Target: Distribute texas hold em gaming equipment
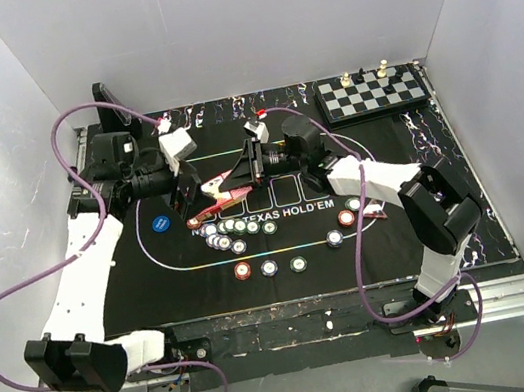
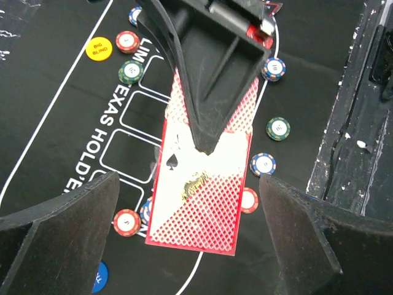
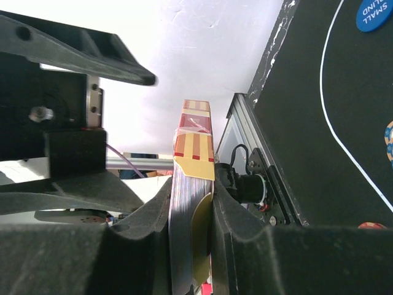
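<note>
Your left claw (image 2: 189,184) hangs open above the playing cards (image 2: 202,209).
Its two dark fingers (image 2: 61,227) stand wide apart at the bottom corners and touch nothing. Between them you see the red-patterned card backs with a black spade mark showing. The right claw (image 2: 206,138) reaches in from the top, one black finger laid flat on them. On the table (image 2: 49,123) lie scattered poker chips (image 2: 277,128), a yellow "BIG BLIND" disc (image 2: 97,49) and a blue disc (image 2: 98,278).
</note>
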Motion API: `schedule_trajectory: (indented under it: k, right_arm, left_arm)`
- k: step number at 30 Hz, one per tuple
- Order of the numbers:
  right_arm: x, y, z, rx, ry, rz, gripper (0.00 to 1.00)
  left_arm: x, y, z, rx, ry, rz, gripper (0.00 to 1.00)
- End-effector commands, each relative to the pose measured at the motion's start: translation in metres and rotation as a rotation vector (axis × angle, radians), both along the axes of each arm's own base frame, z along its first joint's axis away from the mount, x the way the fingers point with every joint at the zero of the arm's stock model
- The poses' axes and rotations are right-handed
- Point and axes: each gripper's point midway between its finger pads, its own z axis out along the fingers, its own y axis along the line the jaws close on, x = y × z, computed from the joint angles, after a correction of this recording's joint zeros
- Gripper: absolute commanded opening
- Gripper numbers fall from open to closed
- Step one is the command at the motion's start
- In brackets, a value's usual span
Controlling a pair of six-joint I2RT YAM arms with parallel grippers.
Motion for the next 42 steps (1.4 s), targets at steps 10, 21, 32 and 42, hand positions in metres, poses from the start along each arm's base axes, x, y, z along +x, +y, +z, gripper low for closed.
schedule_trajectory:
  k: [10, 21, 32, 42]
  right_arm:
    - [-0.015, -0.003, 0.046, 0.052, -0.113, 0.023, 0.01]
    - [-0.019, 0.0, 0.051, 0.069, -0.129, 0.044, 0.01]
    - [-0.013, 0.005, 0.052, 0.082, -0.133, 0.059, 0.01]
    - [-0.007, 0.011, 0.04, 0.084, -0.088, 0.048, 0.01]
  left_arm:
    - [-0.034, -0.001, -0.014, 0.01, -0.18, -0.158, 0.98]
    - [-0.027, -0.005, -0.031, 0.062, -0.235, -0.315, 0.98]
    - [-0.015, -0.006, -0.044, 0.083, -0.191, -0.341, 0.92]
    - [-0.02, -0.005, -0.037, 0.084, -0.223, -0.337, 0.74]
